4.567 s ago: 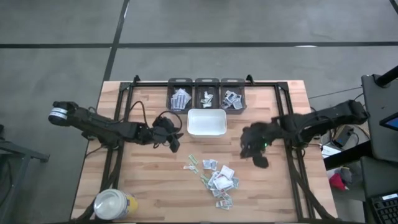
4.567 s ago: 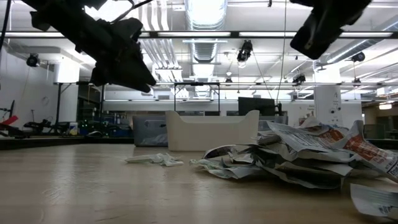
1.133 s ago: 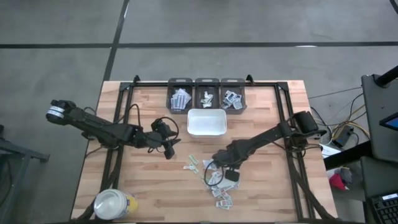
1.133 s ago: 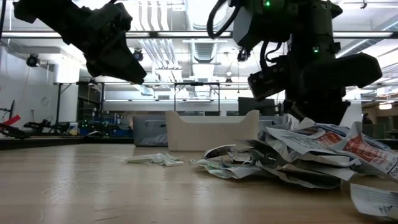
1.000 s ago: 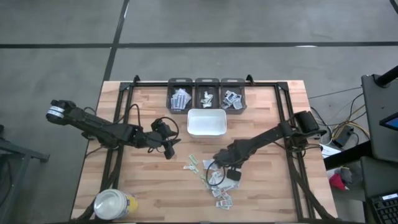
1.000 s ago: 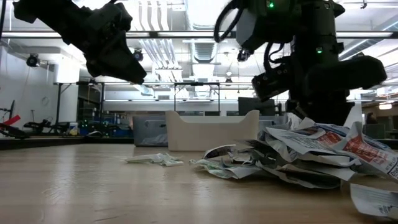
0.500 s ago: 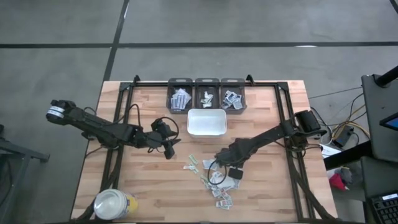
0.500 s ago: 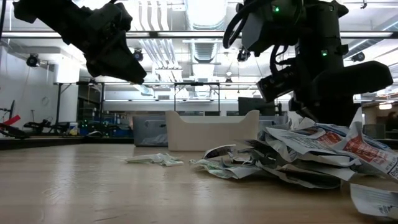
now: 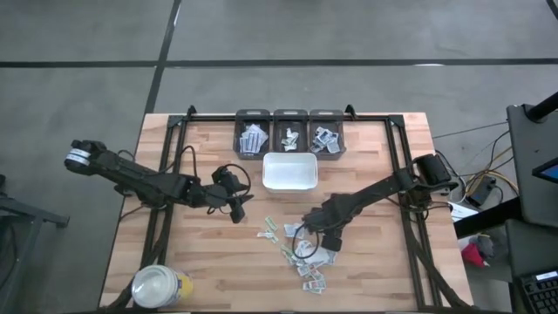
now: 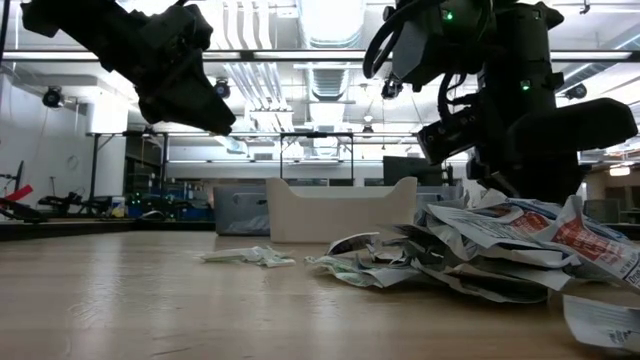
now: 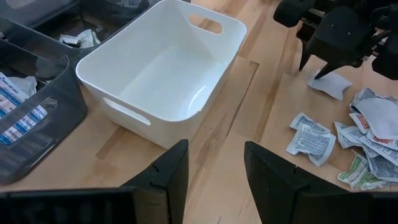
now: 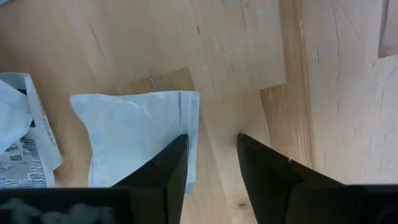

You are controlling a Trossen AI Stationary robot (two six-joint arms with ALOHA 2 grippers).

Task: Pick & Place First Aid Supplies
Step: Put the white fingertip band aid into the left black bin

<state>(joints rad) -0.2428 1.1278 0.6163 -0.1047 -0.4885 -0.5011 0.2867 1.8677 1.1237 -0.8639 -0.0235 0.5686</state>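
Observation:
Several small paper packets (image 9: 307, 255) lie in a loose pile on the wooden table, near-right of the white tray (image 9: 289, 172). My right gripper (image 9: 318, 240) points straight down at the pile's far edge, open. A plain white packet (image 12: 137, 134) lies flat on the wood under it, one edge beneath one fingertip (image 12: 177, 155). The left wrist view shows this packet (image 11: 329, 85) below the right gripper (image 11: 314, 65). My left gripper (image 9: 241, 209) hangs open and empty above the table, left of the tray (image 11: 161, 68). My right gripper comes from above with its fingers pointing down. One fingertip stands over the white packet's edge (image 12: 189, 124) and the other over bare wood. The packet lies flat on the table. Whether the fingertip touches it I cannot tell.
Three dark bins (image 9: 289, 133) holding packets stand in a row at the far edge behind the tray. A white-lidded yellow jar (image 9: 161, 285) stands at the near left corner. A few loose packets (image 9: 272, 230) lie left of the pile. Bare wood lies at near left.
My right gripper has opened at the far edge of the pile while coming down close to the table and turning to point straight down. The white packet now lies flat on the table under it. The left arm has kept still.

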